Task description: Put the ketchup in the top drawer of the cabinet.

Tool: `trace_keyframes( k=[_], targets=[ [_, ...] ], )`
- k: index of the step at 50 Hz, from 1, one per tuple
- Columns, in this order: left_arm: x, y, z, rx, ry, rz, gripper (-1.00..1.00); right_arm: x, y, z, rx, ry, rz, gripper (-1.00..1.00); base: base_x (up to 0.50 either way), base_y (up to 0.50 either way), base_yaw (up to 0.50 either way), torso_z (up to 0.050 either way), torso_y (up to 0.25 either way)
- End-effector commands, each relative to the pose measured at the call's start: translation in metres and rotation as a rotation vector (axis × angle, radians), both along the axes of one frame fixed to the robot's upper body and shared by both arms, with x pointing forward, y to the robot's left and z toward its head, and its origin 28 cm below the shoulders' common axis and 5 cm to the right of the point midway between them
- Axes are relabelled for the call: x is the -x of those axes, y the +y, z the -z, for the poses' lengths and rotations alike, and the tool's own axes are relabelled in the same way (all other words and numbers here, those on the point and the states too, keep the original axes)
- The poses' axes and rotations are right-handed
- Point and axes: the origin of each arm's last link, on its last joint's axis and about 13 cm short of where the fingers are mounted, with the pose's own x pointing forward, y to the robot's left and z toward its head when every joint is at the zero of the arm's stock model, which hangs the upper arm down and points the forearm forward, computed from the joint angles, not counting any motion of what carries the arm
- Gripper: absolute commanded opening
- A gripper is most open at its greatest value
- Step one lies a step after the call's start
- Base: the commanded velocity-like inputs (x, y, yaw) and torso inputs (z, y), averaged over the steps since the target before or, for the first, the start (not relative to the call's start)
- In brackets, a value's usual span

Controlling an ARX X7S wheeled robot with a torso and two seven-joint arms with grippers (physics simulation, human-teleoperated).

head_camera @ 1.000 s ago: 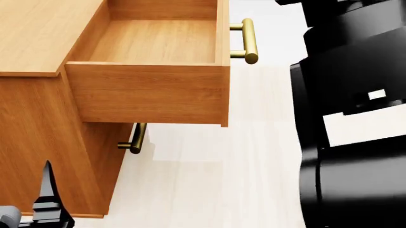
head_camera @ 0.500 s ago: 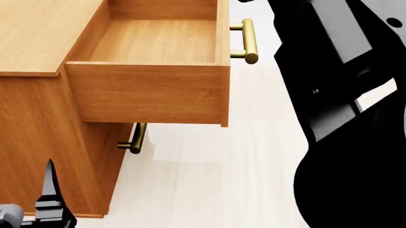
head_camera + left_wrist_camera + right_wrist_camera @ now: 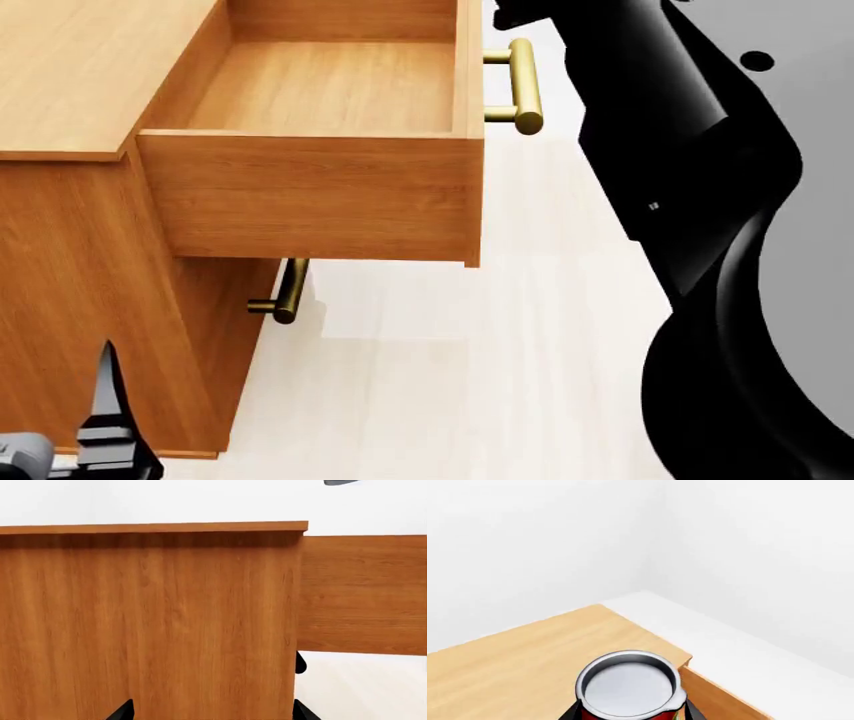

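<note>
The ketchup, a red-labelled can with a silver lid, sits between the black fingers of my right gripper, which is shut on it. In the right wrist view the can hangs above the cabinet's wooden top. The top drawer stands pulled out of the cabinet. Its inside is bare and its brass handle points toward my right arm. My left gripper is open, low beside the cabinet's side wall, with one finger showing in the head view.
The lower drawer is closed, its brass handle jutting out under the open drawer. Pale white floor stretches in front of the cabinet. White walls rise behind it.
My right arm has swung up and toward the open drawer, now filling more of the head view's upper right. The left gripper has barely shifted. The drawer has stayed open.
</note>
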Motion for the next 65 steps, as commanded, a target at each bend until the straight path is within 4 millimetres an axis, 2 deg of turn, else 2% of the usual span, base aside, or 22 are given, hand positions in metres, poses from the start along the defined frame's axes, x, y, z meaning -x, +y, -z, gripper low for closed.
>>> trace_keyframes(
  k=[1,15,16,18,26,27,49,50,52,54,55,56,59,60,62,64,65],
  targets=[
    [0.001,0.000,0.001,0.000,0.003,0.002,1.00,0.000,-0.001,0.007,0.071,0.055,-0.043,-1.00,0.00,0.00,0.00,0.000,0.000],
    [0.002,-0.001,0.001,0.000,0.007,0.005,1.00,-0.006,-0.002,0.024,0.070,0.092,-0.060,-1.00,0.00,0.00,0.00,0.000,0.001],
    [0.002,-0.001,0.001,0.000,0.007,0.005,1.00,-0.010,-0.001,0.033,0.071,0.093,-0.059,-1.00,0.00,0.00,0.00,0.000,0.000],
    [0.001,-0.001,0.002,0.002,0.007,0.004,1.00,-0.008,-0.002,0.027,0.070,0.095,-0.062,-1.00,0.00,0.00,0.00,0.000,0.000],
    [0.001,0.000,0.003,0.001,0.006,0.001,1.00,-0.012,-0.002,0.038,0.049,0.105,-0.066,-1.00,0.00,0.00,0.00,0.000,0.000],
    [0.001,0.000,0.003,0.002,0.006,0.001,1.00,-0.015,-0.001,0.046,0.039,0.102,-0.071,-1.00,0.00,0.00,0.00,0.000,0.000],
    [0.000,0.000,0.005,0.004,0.008,0.003,1.00,-0.021,-0.006,0.062,-0.006,0.119,-0.058,-1.00,0.00,0.00,0.00,0.000,0.000],
    [-0.001,0.000,0.005,0.003,0.009,0.002,1.00,-0.024,-0.006,0.072,-0.006,0.121,-0.055,-1.00,0.00,0.00,0.00,0.000,0.000],
    [-0.001,0.000,0.006,0.004,0.010,0.000,1.00,-0.022,-0.006,0.065,-0.009,0.120,-0.056,-1.00,0.00,0.00,0.00,0.000,0.000],
    [0.000,0.000,0.005,0.003,0.010,0.001,1.00,-0.023,-0.007,0.066,-0.025,0.117,-0.060,-1.00,0.00,0.00,0.00,0.000,0.000],
    [0.000,0.000,0.005,0.003,0.010,0.001,1.00,-0.024,-0.006,0.073,-0.032,0.117,-0.060,-1.00,0.00,0.00,0.00,0.000,0.000],
    [0.000,0.000,0.006,0.003,0.011,0.001,1.00,-0.023,-0.007,0.067,-0.037,0.116,-0.060,-1.00,0.00,0.00,0.00,0.000,0.000],
    [0.000,0.000,0.005,0.003,0.011,0.004,1.00,-0.024,-0.007,0.070,-0.053,0.120,-0.058,-1.00,0.00,0.00,0.00,0.000,0.000],
    [-0.001,0.000,0.005,0.004,0.010,0.003,1.00,-0.026,-0.006,0.077,-0.054,0.119,-0.057,-1.00,0.00,0.00,0.00,0.000,0.000],
    [0.000,0.001,0.005,0.003,0.010,0.003,1.00,-0.025,-0.007,0.073,-0.053,0.124,-0.057,-1.00,0.00,0.00,0.00,0.000,0.000],
    [0.000,0.001,0.005,0.003,0.010,0.002,1.00,-0.027,-0.006,0.081,-0.054,0.126,-0.055,-1.00,0.00,0.00,0.00,0.000,0.000],
    [0.000,0.001,0.005,0.003,0.011,0.002,1.00,-0.025,-0.007,0.075,-0.054,0.127,-0.055,-1.00,0.00,0.00,0.00,0.000,0.000]
  ],
)
